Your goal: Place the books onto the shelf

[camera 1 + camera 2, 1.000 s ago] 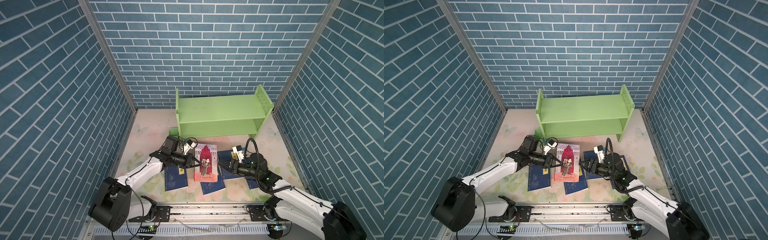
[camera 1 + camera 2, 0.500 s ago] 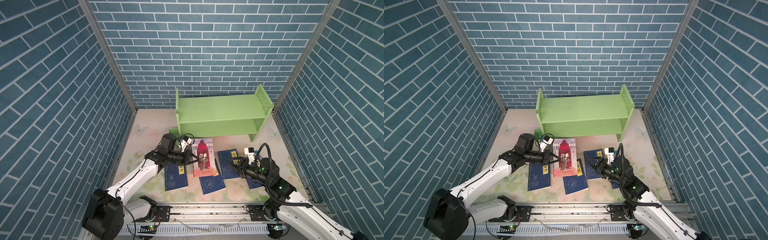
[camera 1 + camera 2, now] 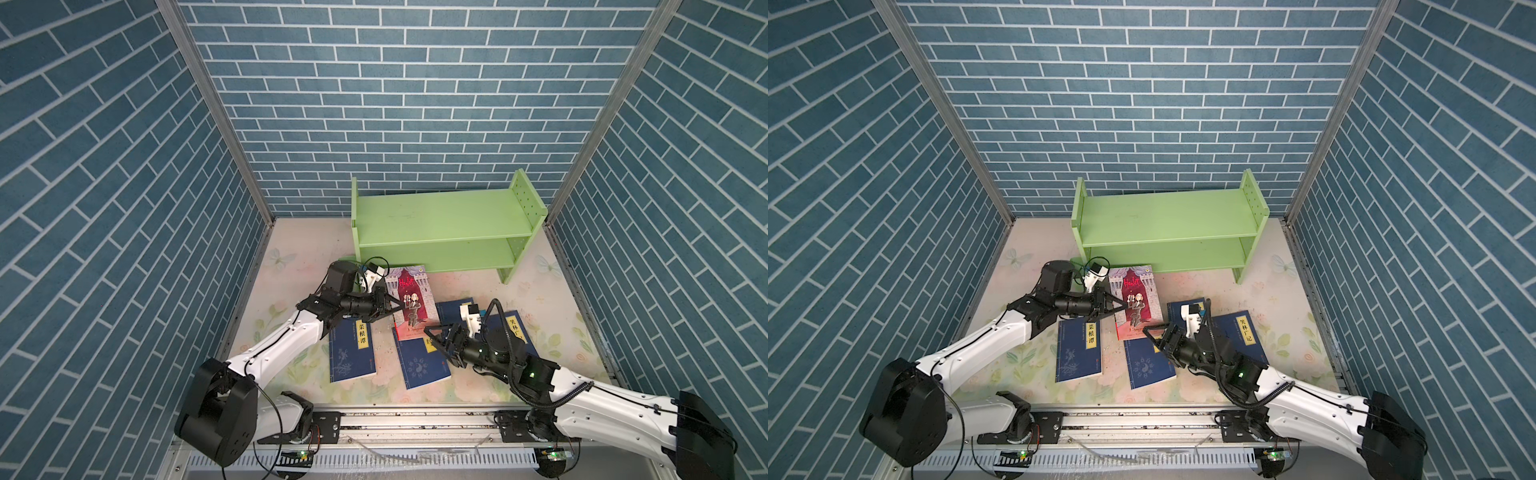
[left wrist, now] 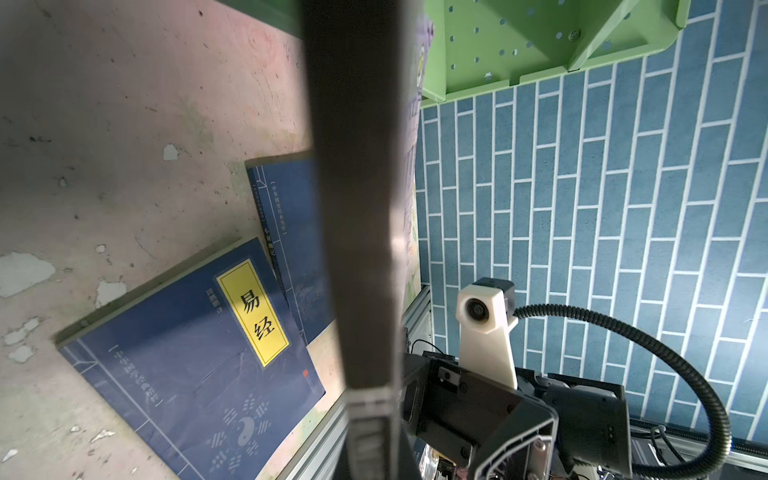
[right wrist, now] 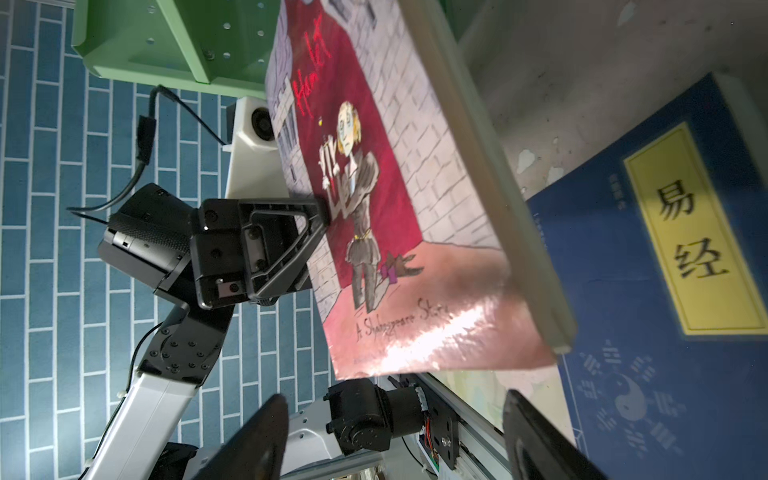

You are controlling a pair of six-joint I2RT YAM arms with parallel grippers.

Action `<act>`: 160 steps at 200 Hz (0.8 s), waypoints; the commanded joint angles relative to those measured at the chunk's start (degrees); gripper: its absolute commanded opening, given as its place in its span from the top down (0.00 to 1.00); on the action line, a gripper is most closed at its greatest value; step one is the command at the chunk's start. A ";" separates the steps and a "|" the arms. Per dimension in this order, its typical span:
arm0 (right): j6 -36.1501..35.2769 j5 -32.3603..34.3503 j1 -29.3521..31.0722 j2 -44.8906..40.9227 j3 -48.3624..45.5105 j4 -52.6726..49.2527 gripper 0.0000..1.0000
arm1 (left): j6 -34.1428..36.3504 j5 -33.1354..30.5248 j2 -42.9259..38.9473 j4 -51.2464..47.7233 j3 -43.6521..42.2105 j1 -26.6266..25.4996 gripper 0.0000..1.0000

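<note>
The right gripper (image 3: pixel 435 337) (image 3: pixel 1152 335) hangs nearest the rail with its jaws spread wide and nothing between them, high over the yellow-labelled end of the dark blue 易经 book (image 3: pixel 422 365) (image 3: pixel 1148 368) and just short of the Hamlet book's near edge. That blue book lies flat on the floral tabletop (image 3: pixel 291 291). To its left, apart from it, lies another blue paperback, the 菜根谭 book (image 3: pixel 352 351) (image 3: pixel 1079 353). To its right, partly under the right arm, lies the 笑林广记 book (image 3: pixel 514 329) (image 3: pixel 1246 332), with a fourth blue book (image 3: pixel 455 306) (image 3: pixel 1183 308) just behind.

Farther in, the left gripper (image 3: pixel 395 306) (image 3: pixel 1120 308) is clamped on the left edge of the Hamlet book (image 3: pixel 415 301) (image 3: pixel 1140 299) (image 5: pixel 395 208). The red-and-grey paperback is raised and tilted, and its near end overlaps the 易经 book in both top views. Whether that end touches anything I cannot tell.

Beyond it, against the back wall, stands the light green shelf (image 3: pixel 440 220) (image 3: pixel 1163 220), close to the book's far edge.
</note>
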 commanded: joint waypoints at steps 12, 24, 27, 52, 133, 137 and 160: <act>1.04 7.36 2.92 7.03 0.22 12.25 0.19 | -6.61 0.16 -0.73 10.37 -1.14 0.01 1.00; 1.22 8.19 3.56 10.19 -0.17 17.15 0.19 | -7.16 0.25 -0.94 11.25 -0.94 0.09 1.00; 1.24 8.51 3.72 10.98 -0.28 18.56 0.19 | -7.30 0.30 -1.06 11.34 -0.93 0.06 1.00; 0.39 11.07 4.39 16.99 -1.60 30.53 0.19 | -9.14 0.04 -2.18 13.16 -2.75 0.06 1.00; -4.00 16.23 5.50 35.47 -0.38 55.57 0.86 | -8.06 -0.97 -5.65 11.18 -7.38 0.24 1.00; -4.04 16.16 5.56 35.63 -0.21 55.55 0.91 | -7.75 -1.09 -5.62 10.76 -7.46 0.27 1.00; -5.32 16.16 5.75 34.94 -0.23 55.64 1.00 | -5.16 -1.26 -5.96 7.86 -7.68 0.58 0.92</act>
